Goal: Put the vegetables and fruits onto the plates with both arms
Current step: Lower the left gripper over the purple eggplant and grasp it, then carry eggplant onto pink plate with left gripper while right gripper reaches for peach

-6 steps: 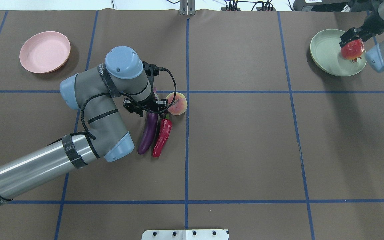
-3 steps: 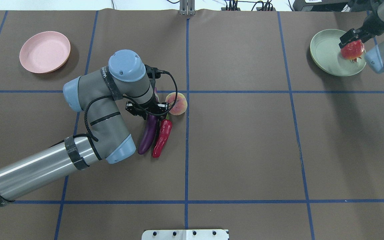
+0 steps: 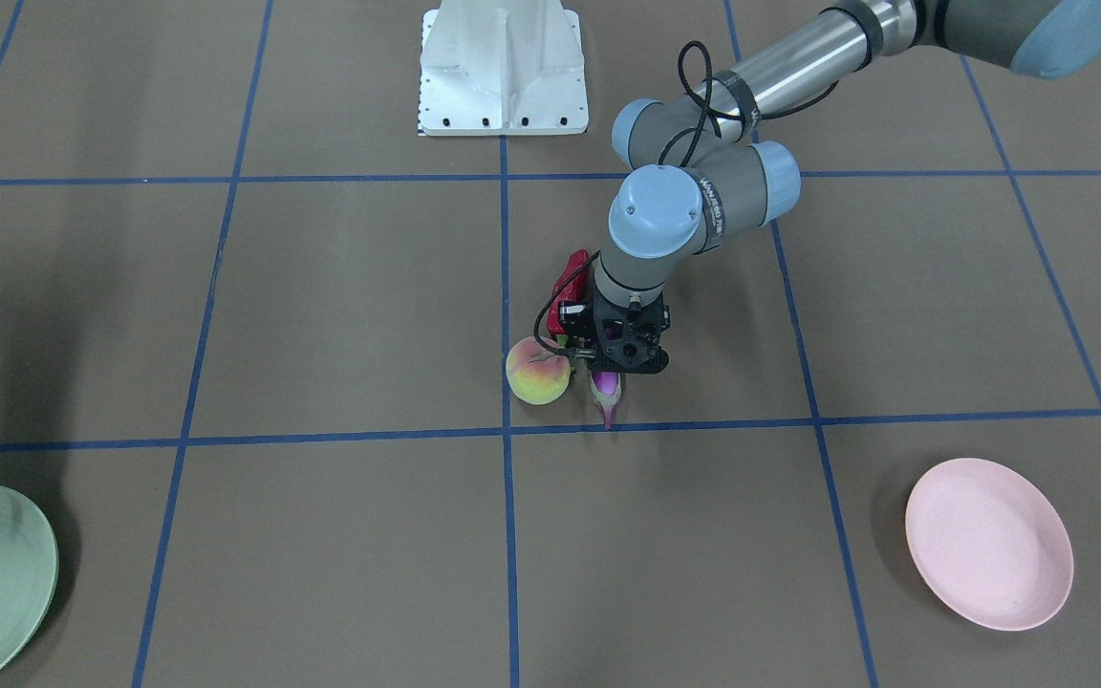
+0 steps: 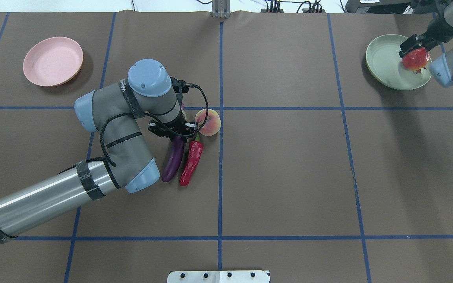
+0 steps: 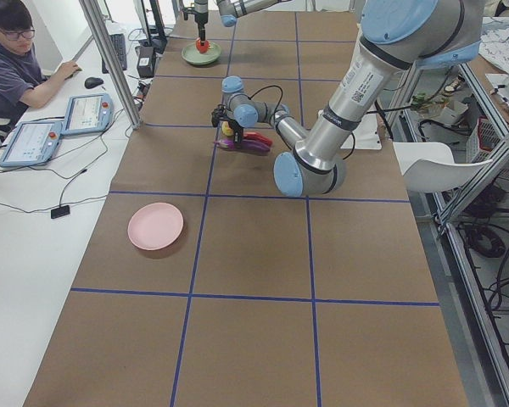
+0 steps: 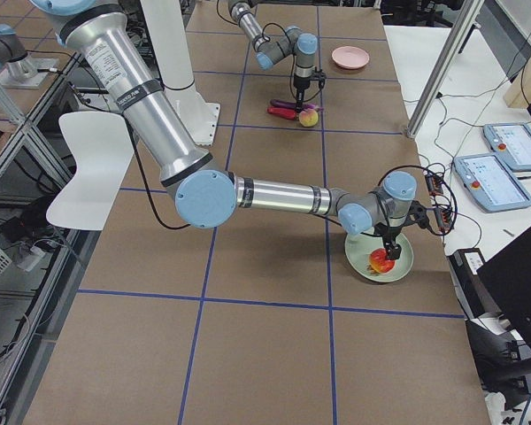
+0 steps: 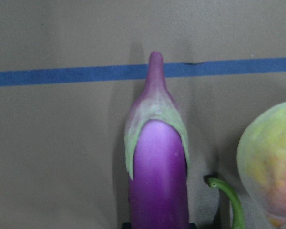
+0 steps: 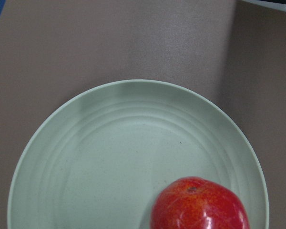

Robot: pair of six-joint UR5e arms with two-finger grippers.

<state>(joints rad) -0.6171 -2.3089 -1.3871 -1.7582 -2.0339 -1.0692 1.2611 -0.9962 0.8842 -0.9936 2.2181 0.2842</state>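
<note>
A: What's crowding the eggplant (image 4: pixel 173 157)?
B: The chili (image 4: pixel 191 163) lies alongside it, roughly parallel, touching or nearly (can't say which). The peach (image 4: pixel 208 122) sits just beside the stem ends of both. In the left wrist view the chili's green stem curls up between eggplant and peach. All three are on the brown table (image 4: pixel 289 177), near a crossing of blue tape lines (image 4: pixel 220 177); the eggplant's tip reaches one line.
A: Plates?
B: The pink plate (image 4: pixel 52 61) is well apart, far-left overhead. The green plate (image 4: pixel 383 59) is far right.
A: Anything else abt?
B: A white base block (image 3: pixel 503 67) at the robot's edge, and an operator (image 5: pixel 8 51) w/ tablets (image 5: pixel 89 113) at a side desk.
A: Left arm (image 4: pixel 116 118)?
B: Elbow bent, wrist pointing straight down. The left end effector (image 3: pixel 619 361) is low over the eggplant's stem end, and the tip pokes out past its black body. Fingers are partly open — can't tell if closing.
A: Right arm (image 6: pixel 274 195)?
B: Stretched low along the table, wrist turned down over the green plate. The right end effector (image 4: pixel 413 49) is open over the red-orange ball (image 4: pixel 416 59), which is inside the rim on the plate's right part. The ball is resting on the plate.
</note>
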